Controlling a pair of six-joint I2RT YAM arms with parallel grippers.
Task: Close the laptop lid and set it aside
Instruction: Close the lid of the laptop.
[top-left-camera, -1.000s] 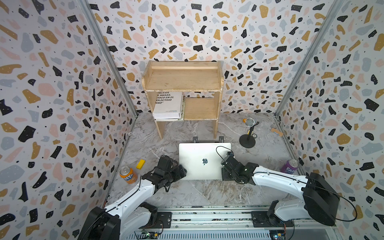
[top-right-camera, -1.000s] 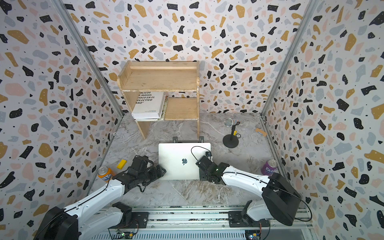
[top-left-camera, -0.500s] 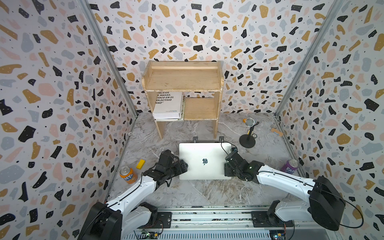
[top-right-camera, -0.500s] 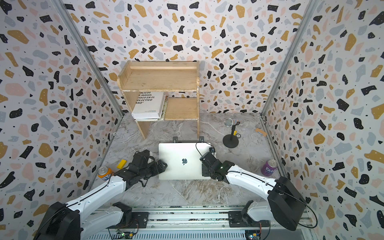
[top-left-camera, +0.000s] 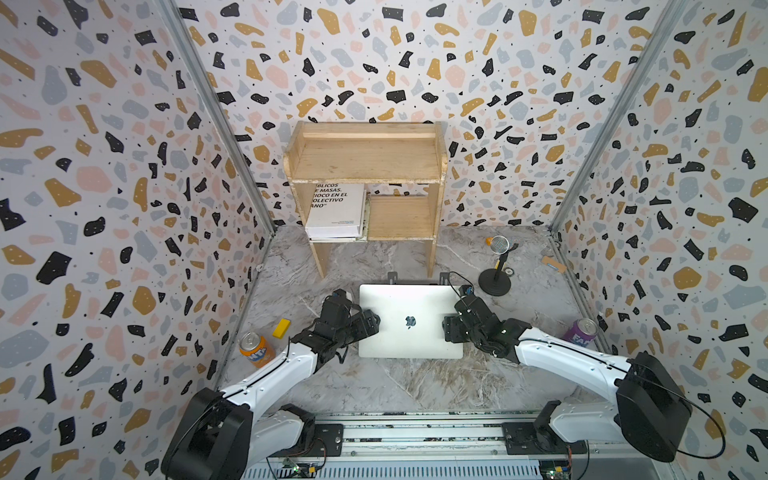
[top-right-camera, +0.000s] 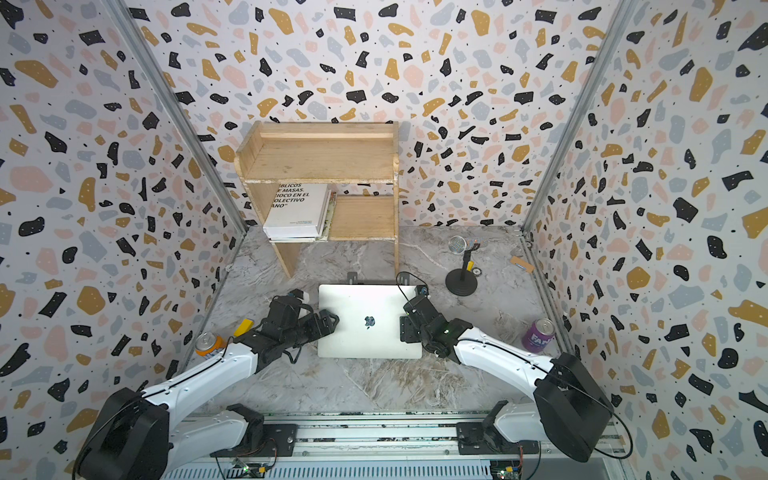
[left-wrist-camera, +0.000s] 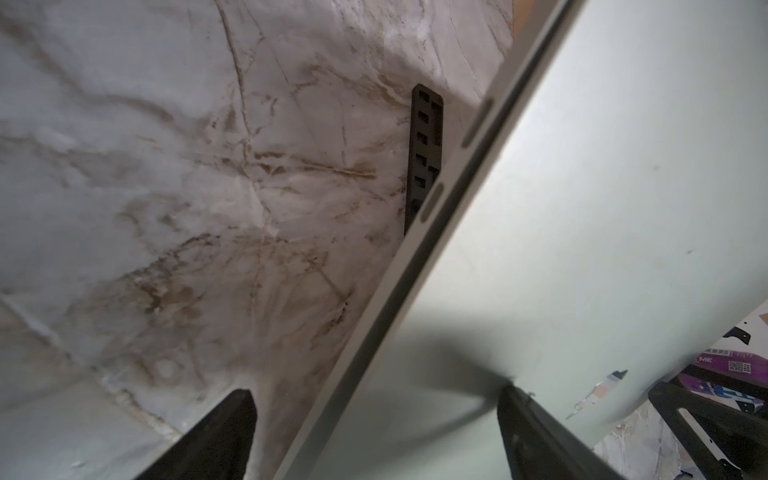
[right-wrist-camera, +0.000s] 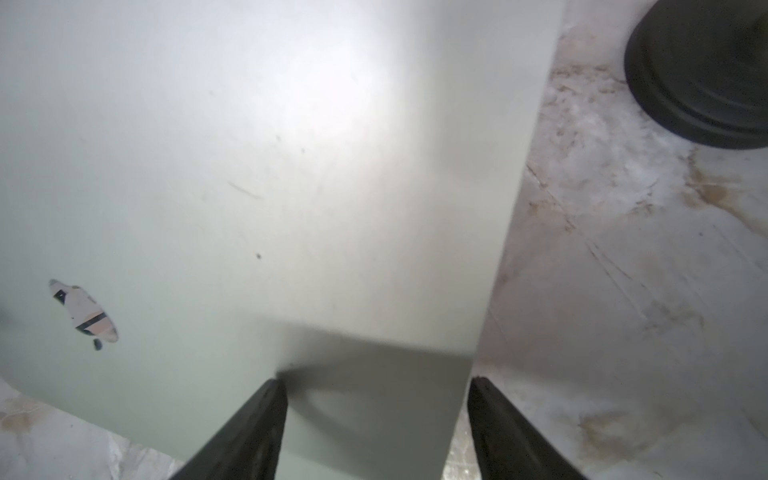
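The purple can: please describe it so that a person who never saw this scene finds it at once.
From the wooden shelf at the back wall, come forward to the silver laptop. The purple can stands upright on the robot's right of it, close to the side wall. The other can is orange, on the opposite side.

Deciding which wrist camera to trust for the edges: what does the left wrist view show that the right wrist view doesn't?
Only left wrist: slot-shaped ports along the side edge of the laptop, and a black perforated stand arm emerging beneath it. Only right wrist: the microphone stand's round black base. Both: the closed silver laptop lid, marble table, and open jaws straddling a lid edge.
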